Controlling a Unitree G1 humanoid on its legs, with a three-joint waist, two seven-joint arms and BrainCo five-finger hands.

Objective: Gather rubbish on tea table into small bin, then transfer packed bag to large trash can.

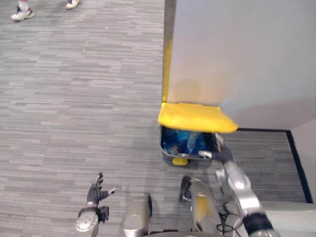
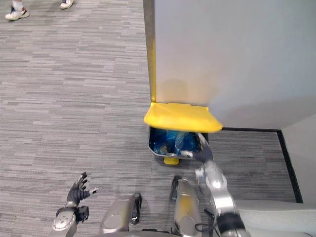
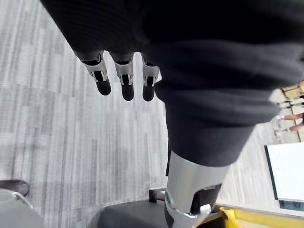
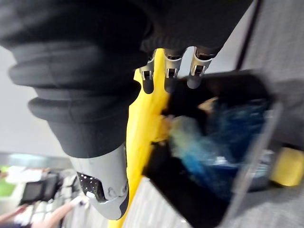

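Blue bag [image 1: 183,140] inside trash can [image 1: 168,155] under yellow lid [image 1: 195,117], right robot hand [image 1: 222,152] straight-fingered at rim, left robot hand [image 1: 95,191] spread, empty.

The floor [image 1: 74,98] is showing as matt grey carpet, finely streaked. The wall [image 1: 237,54] is reading smooth and matt. The trash can [image 1: 167,152] is glinting like grey metal, its lid [image 1: 196,117] looking like smooth yellow plastic, and the blue bag [image 1: 185,140] inside is shining, thin and crinkled. The right robot hand [image 1: 223,154] is gleaming silver beside its matt ribbed cover.
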